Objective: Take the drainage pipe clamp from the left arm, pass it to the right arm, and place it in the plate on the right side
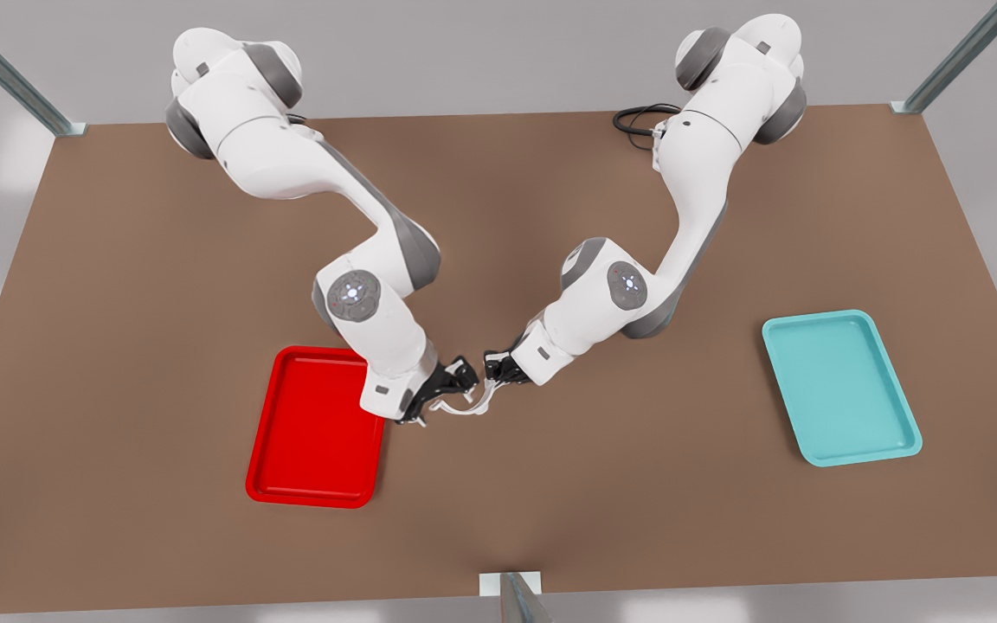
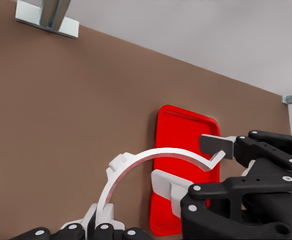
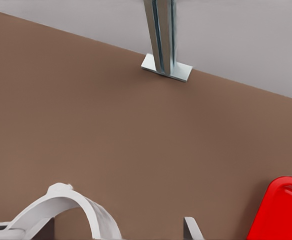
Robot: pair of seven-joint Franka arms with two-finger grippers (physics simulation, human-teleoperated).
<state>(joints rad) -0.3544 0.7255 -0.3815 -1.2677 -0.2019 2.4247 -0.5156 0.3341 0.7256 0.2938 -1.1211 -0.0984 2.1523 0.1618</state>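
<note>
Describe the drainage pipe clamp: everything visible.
The drainage pipe clamp is a thin white strap, plastic-looking, bent in an arc with a flat tab at each end. It hangs above the table between the two arms, beside the red plate, not in it. One end is gripped in the left claw; the arc rises from there and its far tab reaches the right claw.

Brown table with two trays

The brown table (image 1: 498, 502) carries a red plate (image 1: 308, 450) toward the front view's left and a teal tray (image 1: 840, 389) well apart at its right; both lie flat, and a black cable (image 1: 637, 117) curls near the far edge.
</note>
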